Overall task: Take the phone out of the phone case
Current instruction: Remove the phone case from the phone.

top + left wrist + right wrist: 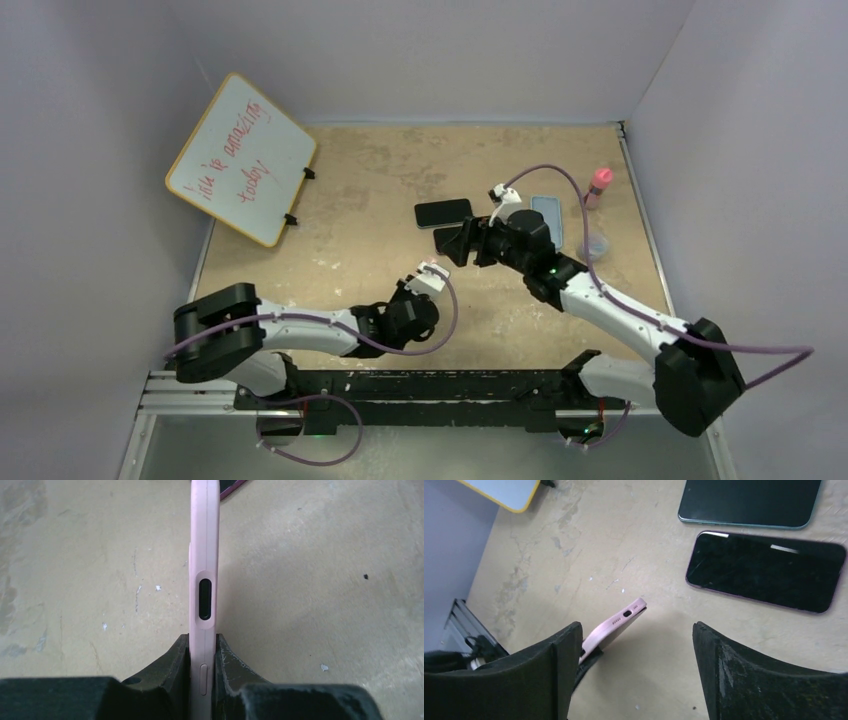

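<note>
My left gripper [202, 647] is shut on a pink phone case [204, 555] and holds it edge-on above the table; a dark slot shows in its side. Whether a phone sits inside it I cannot tell. In the top view the case [432, 271] sticks out of the left gripper [428, 281] near the table's middle. My right gripper [635, 642] is open and empty, hovering above the table just beyond the case's tip [616, 625]. A black phone with a pinkish rim [766, 571] lies face up on the table ahead of it.
A second dark phone [749, 502] lies beside the first, also seen in the top view [443, 212]. A bluish flat case [548, 222], a pink-capped bottle [598, 186] and a clear lid [595, 246] are at the right. A whiteboard [242, 158] leans at the back left.
</note>
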Robot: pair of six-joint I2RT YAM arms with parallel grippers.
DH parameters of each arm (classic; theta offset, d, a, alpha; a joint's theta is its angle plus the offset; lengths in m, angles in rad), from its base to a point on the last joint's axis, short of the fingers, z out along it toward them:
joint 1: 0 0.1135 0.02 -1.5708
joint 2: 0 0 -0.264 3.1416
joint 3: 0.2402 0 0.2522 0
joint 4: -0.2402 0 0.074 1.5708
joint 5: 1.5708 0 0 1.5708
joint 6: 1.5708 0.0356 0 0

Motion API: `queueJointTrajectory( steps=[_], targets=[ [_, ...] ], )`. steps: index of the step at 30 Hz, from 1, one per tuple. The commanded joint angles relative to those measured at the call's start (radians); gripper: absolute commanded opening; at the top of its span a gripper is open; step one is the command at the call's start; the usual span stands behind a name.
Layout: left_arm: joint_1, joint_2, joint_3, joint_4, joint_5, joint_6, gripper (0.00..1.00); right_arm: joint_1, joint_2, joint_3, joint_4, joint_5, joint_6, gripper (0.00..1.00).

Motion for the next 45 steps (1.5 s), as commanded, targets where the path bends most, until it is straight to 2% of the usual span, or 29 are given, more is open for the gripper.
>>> queueJointTrajectory(
  steps=[1,5,8,11,13,17,22,29,36,45],
  targets=[
    [0.063,-0.118,-0.097,0.320,0.354,0.160,0.00,-0.013,-0.128,-0.056,0.016,-0.102,-0.230,0.85],
    [0.153,-0.221,-0.190,0.437,0.618,0.209,0.00,-0.015,-0.227,-0.119,0.061,-0.207,-0.321,0.87],
    [0.192,-0.302,-0.241,0.486,0.770,0.236,0.00,-0.014,-0.275,-0.169,0.127,-0.283,-0.322,0.87],
    [0.205,-0.370,-0.272,0.500,0.822,0.267,0.00,-0.015,-0.293,-0.205,0.184,-0.317,-0.315,0.88],
    [0.213,-0.398,-0.284,0.501,0.897,0.324,0.00,-0.013,-0.297,-0.228,0.237,-0.337,-0.311,0.98],
    [0.243,-0.435,-0.292,0.485,0.986,0.352,0.00,-0.015,-0.303,-0.250,0.267,-0.426,-0.333,0.98],
    [0.333,-0.450,-0.295,0.469,1.128,0.320,0.00,-0.016,-0.297,-0.253,0.269,-0.595,-0.407,0.88],
    [0.420,-0.435,-0.304,0.513,1.366,0.289,0.00,-0.016,-0.201,-0.197,0.262,-0.858,-0.437,0.71],
    [0.438,-0.433,-0.310,0.520,1.427,0.294,0.00,-0.016,-0.162,-0.153,0.252,-0.947,-0.443,0.61],
    [0.439,-0.429,-0.289,0.484,1.441,0.332,0.00,-0.016,-0.130,-0.114,0.264,-1.016,-0.401,0.44]
  ],
)
